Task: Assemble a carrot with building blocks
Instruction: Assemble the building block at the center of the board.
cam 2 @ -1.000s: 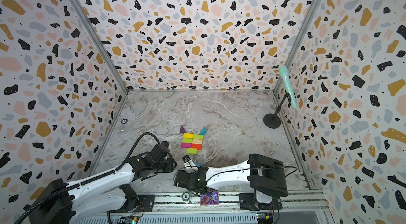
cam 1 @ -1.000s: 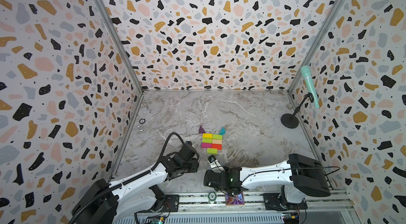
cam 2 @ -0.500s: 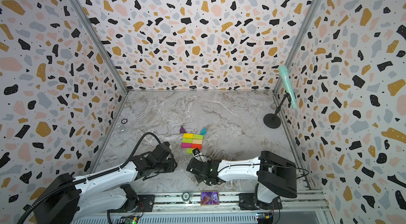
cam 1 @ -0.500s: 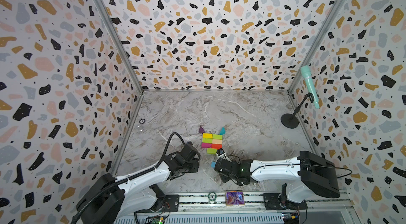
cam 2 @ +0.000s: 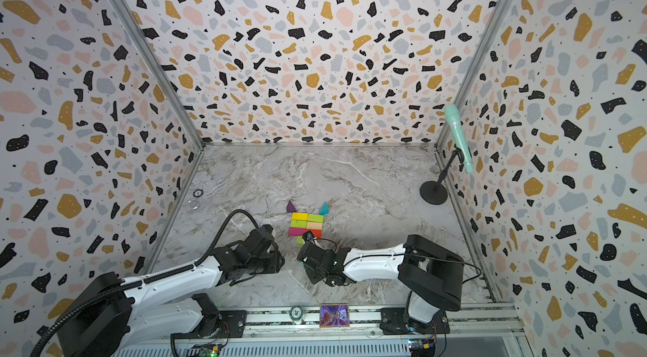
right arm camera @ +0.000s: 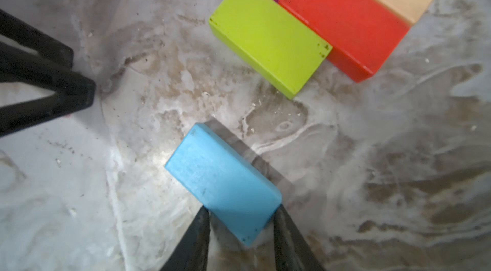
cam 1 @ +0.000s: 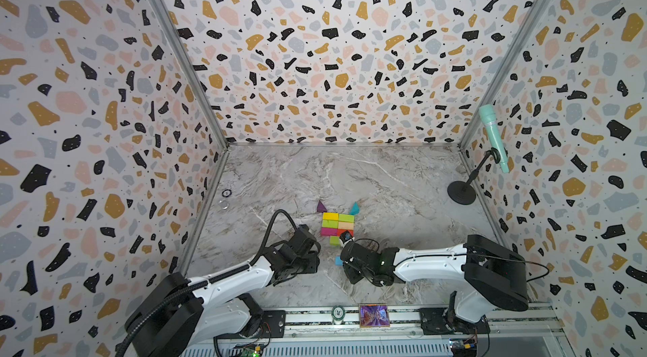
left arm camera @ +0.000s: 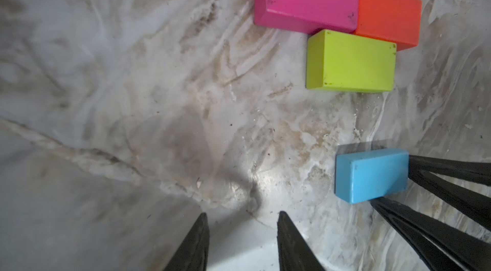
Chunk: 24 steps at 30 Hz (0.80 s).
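Note:
The carrot [cam 1: 338, 224] lies flat mid-floor: three rows of two bricks, with a purple wedge [cam 1: 321, 207] and a teal wedge [cam 1: 354, 209] at its far end. A single lime green brick [left arm camera: 350, 63] sits against the magenta and red row. A blue brick [right arm camera: 223, 179] lies apart from it, nearer the front, at an angle. My right gripper [right arm camera: 241, 209] is shut on the blue brick's near end, a finger touching each side. My left gripper [left arm camera: 242, 215] is open over bare floor, left of the blue brick, with nothing between its fingers.
A microphone stand [cam 1: 462, 194] with a teal microphone [cam 1: 492, 134] stands at the right wall. A small ring [cam 1: 227, 193] lies by the left wall. Patterned walls close three sides. The arms' mounting rail [cam 1: 308, 316] runs along the front edge.
My right gripper has moved from near the front rail toward the bricks and narrowed its jaws onto the blue brick. The left arm has barely shifted.

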### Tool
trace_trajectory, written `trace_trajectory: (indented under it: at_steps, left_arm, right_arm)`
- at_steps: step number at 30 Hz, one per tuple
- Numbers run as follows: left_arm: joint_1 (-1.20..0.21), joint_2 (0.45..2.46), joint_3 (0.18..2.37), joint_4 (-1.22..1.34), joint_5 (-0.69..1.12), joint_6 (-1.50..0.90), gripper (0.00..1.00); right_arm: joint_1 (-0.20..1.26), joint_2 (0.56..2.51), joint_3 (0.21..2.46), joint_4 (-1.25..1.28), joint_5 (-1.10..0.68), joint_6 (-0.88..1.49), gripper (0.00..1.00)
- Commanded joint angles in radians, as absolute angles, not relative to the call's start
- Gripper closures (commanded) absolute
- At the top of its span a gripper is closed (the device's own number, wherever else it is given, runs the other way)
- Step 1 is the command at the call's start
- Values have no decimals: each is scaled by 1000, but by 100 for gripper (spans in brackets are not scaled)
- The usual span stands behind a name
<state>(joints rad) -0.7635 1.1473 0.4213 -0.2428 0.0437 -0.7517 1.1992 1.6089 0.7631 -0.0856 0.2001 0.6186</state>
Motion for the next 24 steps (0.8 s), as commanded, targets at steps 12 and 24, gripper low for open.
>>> trace_trajectory:
  at_steps: [12, 24]
  left_arm:
    - [-767, 1175, 439, -229, 93, -732, 61]
    - [-767, 1233, 481, -185, 105, -717, 62]
  right_arm:
    - [1168, 1709, 847, -75, 202, 610, 61]
    - [1147, 1744, 866, -66, 215, 653, 61]
